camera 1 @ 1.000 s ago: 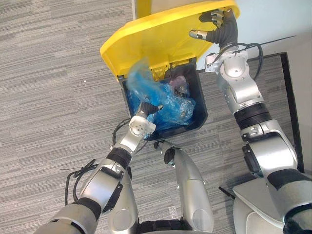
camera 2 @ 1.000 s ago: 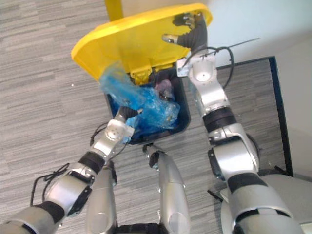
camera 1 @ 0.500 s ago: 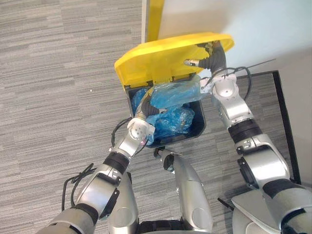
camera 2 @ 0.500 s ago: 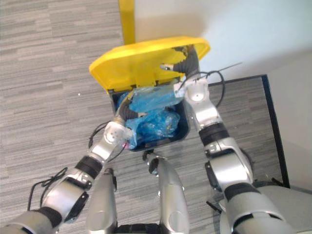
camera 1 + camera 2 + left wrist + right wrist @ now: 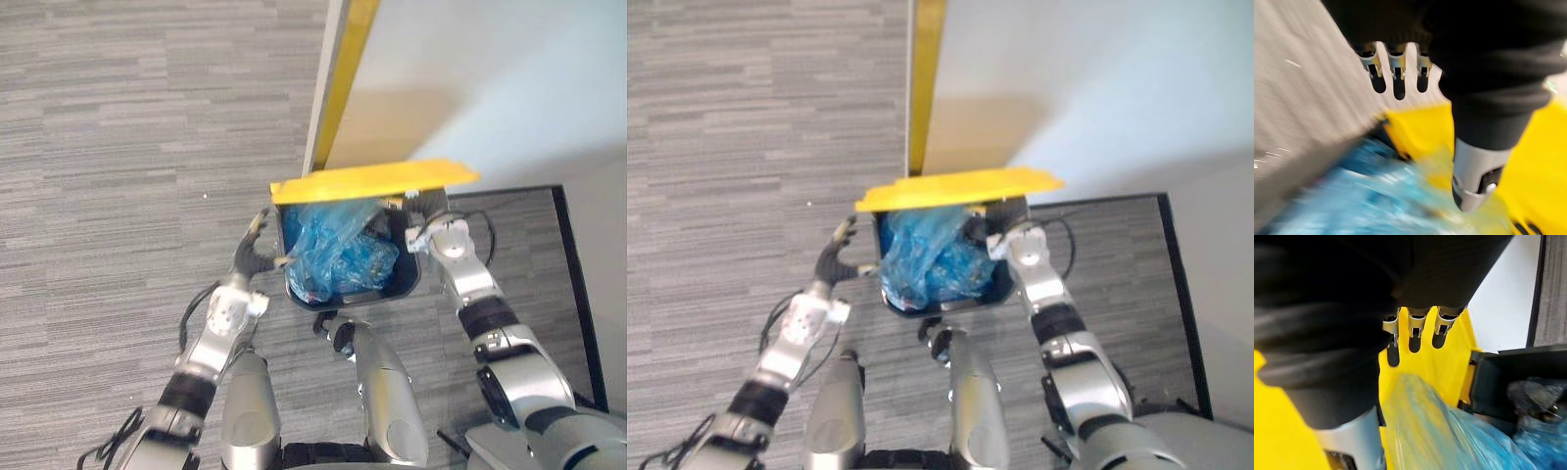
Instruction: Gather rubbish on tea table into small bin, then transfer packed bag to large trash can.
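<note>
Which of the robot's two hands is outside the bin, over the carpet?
The left hand, fingers spread beside the left wall of the black plastic trash can, over the grey carpet. The right hand is up under the can's yellow lid.

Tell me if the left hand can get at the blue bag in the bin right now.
Probably yes: the left hand is open just beside the bin, the yellow lid is raised with the right hand against it, and the blue bag lies exposed at the rim.
</note>
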Controlling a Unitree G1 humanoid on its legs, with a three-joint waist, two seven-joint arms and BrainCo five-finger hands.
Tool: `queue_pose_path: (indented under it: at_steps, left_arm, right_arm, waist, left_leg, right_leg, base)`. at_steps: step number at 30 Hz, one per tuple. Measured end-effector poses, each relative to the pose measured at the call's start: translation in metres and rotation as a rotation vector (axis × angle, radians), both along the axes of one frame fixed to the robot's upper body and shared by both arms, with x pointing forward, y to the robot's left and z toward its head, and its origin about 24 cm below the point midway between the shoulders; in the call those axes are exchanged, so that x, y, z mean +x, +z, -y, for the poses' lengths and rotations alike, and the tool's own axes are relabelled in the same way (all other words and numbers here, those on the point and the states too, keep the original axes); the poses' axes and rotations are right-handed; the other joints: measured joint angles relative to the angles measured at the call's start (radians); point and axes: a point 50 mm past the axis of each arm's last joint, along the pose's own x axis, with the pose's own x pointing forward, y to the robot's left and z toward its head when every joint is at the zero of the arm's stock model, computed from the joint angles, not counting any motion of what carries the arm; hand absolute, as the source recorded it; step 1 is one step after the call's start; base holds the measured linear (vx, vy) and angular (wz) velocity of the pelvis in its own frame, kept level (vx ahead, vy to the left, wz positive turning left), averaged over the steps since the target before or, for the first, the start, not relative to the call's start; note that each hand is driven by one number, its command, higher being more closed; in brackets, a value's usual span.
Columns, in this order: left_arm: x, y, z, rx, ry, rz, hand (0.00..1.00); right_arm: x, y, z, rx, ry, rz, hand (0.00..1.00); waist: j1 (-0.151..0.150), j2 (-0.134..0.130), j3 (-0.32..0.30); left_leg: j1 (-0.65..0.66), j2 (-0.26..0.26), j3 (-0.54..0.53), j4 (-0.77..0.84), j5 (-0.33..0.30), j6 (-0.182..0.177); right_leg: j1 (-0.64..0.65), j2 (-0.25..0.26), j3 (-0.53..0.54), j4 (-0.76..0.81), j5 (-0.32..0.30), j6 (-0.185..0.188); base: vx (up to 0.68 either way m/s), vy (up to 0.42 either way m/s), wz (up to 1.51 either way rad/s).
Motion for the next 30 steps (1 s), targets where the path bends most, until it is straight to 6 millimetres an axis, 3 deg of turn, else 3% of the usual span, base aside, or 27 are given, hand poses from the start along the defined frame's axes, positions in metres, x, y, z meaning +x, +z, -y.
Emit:
queue_pose_path:
  at_steps: [5, 7, 10, 11, 12, 13, 14, 15, 17, 18, 19, 20, 22, 24, 25, 30]
  left_arm:
    - [-0.049, -0.072, -0.033, -0.093, 0.183, -0.321, 0.00]
    - [-0.073, -0.101, -0.036, -0.110, 0.225, -0.468, 0.00]
    - [-0.092, -0.122, -0.033, -0.134, 0.239, -0.585, 0.00]
    - [-0.100, -0.128, -0.033, -0.139, 0.247, -0.625, 0.00]
    - [-0.105, -0.133, -0.034, -0.146, 0.264, -0.655, 0.00]
    - [-0.108, -0.136, -0.035, -0.153, 0.277, -0.670, 0.00]
    - [-0.117, -0.141, -0.038, -0.167, 0.315, -0.702, 0.00]
    - [-0.120, -0.143, -0.041, -0.174, 0.343, -0.720, 0.00]
    - [-0.130, -0.147, -0.044, -0.178, 0.378, -0.752, 0.00]
    - [-0.135, -0.149, -0.046, -0.177, 0.392, -0.762, 0.00]
    - [-0.135, -0.149, -0.048, -0.184, 0.409, -0.759, 0.00]
    - [-0.130, -0.150, -0.040, -0.239, 0.436, -0.748, 0.00]
    - [-0.131, -0.156, -0.017, -0.304, 0.431, -0.773, 0.00]
    - [-0.123, -0.158, -0.001, -0.326, 0.391, -0.781, 0.00]
    - [-0.123, -0.159, 0.003, -0.327, 0.378, -0.792, 0.00]
    - [-0.137, -0.166, 0.001, -0.315, 0.413, -0.842, 0.00]
  right_arm:
    - [-0.019, -0.038, 0.002, 0.059, -0.024, -0.096, 0.00]
    - [-0.032, -0.061, -0.002, 0.084, -0.022, -0.162, 0.00]
    - [-0.051, -0.089, -0.009, 0.090, -0.021, -0.244, 0.00]
    - [-0.063, -0.106, -0.012, 0.112, -0.023, -0.296, 0.00]
    - [-0.075, -0.120, -0.016, 0.133, -0.021, -0.343, 0.00]
    - [-0.083, -0.128, -0.019, 0.144, -0.019, -0.371, 0.00]
    - [-0.097, -0.143, -0.023, 0.147, -0.015, -0.424, 0.00]
    - [-0.115, -0.161, -0.023, 0.142, -0.027, -0.490, 0.00]
    - [-0.148, -0.190, -0.025, 0.143, -0.043, -0.618, 0.00]
    - [-0.171, -0.208, -0.027, 0.153, -0.062, -0.707, 0.00]
    - [-0.191, -0.222, -0.027, 0.166, -0.092, -0.780, 0.00]
    - [-0.217, -0.240, -0.020, 0.199, -0.169, -0.893, 0.00]
    - [-0.228, -0.248, -0.003, 0.173, -0.237, -0.947, 0.00]
    - [-0.237, -0.255, 0.006, 0.198, -0.299, -1.007, 0.00]
    - [-0.240, -0.257, 0.011, 0.196, -0.320, -1.024, 0.00]
    - [-0.251, -0.262, 0.014, 0.245, -0.388, -1.066, 0.00]
  waist:
    - [0.015, 0.022, -0.052]
    - [0.014, 0.023, -0.093]
    - [0.008, 0.020, -0.111]
    - [0.001, 0.009, -0.126]
    - [-0.013, 0.006, -0.135]
    - [-0.020, 0.006, -0.147]
    - [-0.033, 0.001, -0.163]
    - [-0.044, -0.010, -0.176]
    - [-0.043, -0.025, -0.234]
    - [-0.041, -0.037, -0.262]
    - [-0.042, -0.052, -0.282]
    - [-0.033, -0.030, -0.300]
    - [-0.040, -0.011, -0.344]
    - [-0.047, 0.000, -0.351]
    - [-0.048, 0.007, -0.360]
    - [-0.061, 0.014, -0.404]
  left_leg:
    - [0.054, -0.005, 0.001, -0.032, 0.015, -0.002]
    - [0.073, -0.008, 0.010, -0.035, 0.016, -0.001]
    - [0.112, -0.017, 0.026, -0.021, 0.013, 0.001]
    - [0.118, -0.023, 0.037, -0.006, 0.009, 0.008]
    - [0.123, -0.015, 0.044, -0.035, 0.028, 0.027]
    - [0.125, 0.003, 0.061, -0.074, 0.055, 0.029]
    - [0.128, 0.003, 0.084, -0.119, 0.094, 0.021]
    - [0.144, 0.003, 0.089, -0.152, 0.113, 0.023]
    - [0.140, 0.003, 0.092, -0.187, 0.134, 0.015]
    - [0.134, 0.000, 0.092, -0.207, 0.147, 0.008]
    - [0.119, -0.005, 0.092, -0.207, 0.150, 0.002]
    - [0.106, 0.005, 0.096, -0.251, 0.188, -0.002]
    - [0.113, 0.000, 0.123, -0.365, 0.262, 0.036]
    - [0.147, -0.009, 0.137, -0.442, 0.311, 0.011]
    - [0.158, -0.008, 0.150, -0.467, 0.328, 0.017]
    - [0.178, -0.019, 0.157, -0.499, 0.354, 0.018]
  right_leg:
    - [0.039, 0.001, -0.001, -0.007, -0.008, 0.012]
    - [0.053, 0.003, 0.006, -0.017, -0.011, 0.016]
    - [0.090, -0.002, 0.014, -0.019, 0.000, 0.009]
    - [0.098, -0.005, 0.021, -0.033, 0.023, 0.030]
    - [0.136, 0.011, 0.019, -0.133, 0.071, 0.140]
    - [0.129, 0.012, 0.009, -0.121, 0.089, 0.130]
    - [0.064, -0.015, 0.045, 0.154, 0.001, -0.007]
    - [0.068, -0.026, 0.087, 0.348, -0.056, -0.016]
    - [0.093, -0.029, 0.144, 0.454, -0.096, -0.007]
    - [0.149, -0.031, 0.189, 0.448, -0.099, 0.006]
    - [0.199, -0.018, 0.224, 0.371, -0.141, 0.043]
    - [0.237, 0.025, 0.224, 0.237, -0.169, 0.042]
    - [0.276, 0.047, 0.225, 0.042, -0.177, 0.016]
    - [0.317, 0.055, 0.236, -0.069, -0.178, -0.025]
    - [0.332, 0.061, 0.245, -0.109, -0.163, -0.045]
    - [0.365, 0.062, 0.255, -0.194, -0.113, -0.026]
  base:
    - [0.00, 0.001, 0.01]
    - [0.00, 0.022, -0.10]
    - [-0.04, 0.050, -0.14]
    - [-0.14, 0.109, -0.23]
    - [-0.17, 0.107, -0.26]
    - [-0.26, 0.079, -0.31]
    - [-0.22, 0.034, -0.24]
    - [-0.23, 0.010, -0.21]
    - [-0.06, -0.047, -0.09]
    - [0.02, -0.103, -0.07]
    - [-0.04, -0.152, -0.17]
    - [-0.05, -0.112, -0.36]
    - [-0.01, -0.078, -0.40]
    - [-0.01, -0.040, -0.23]
    - [-0.08, 0.000, -0.27]
    - [-0.08, 0.059, -0.03]
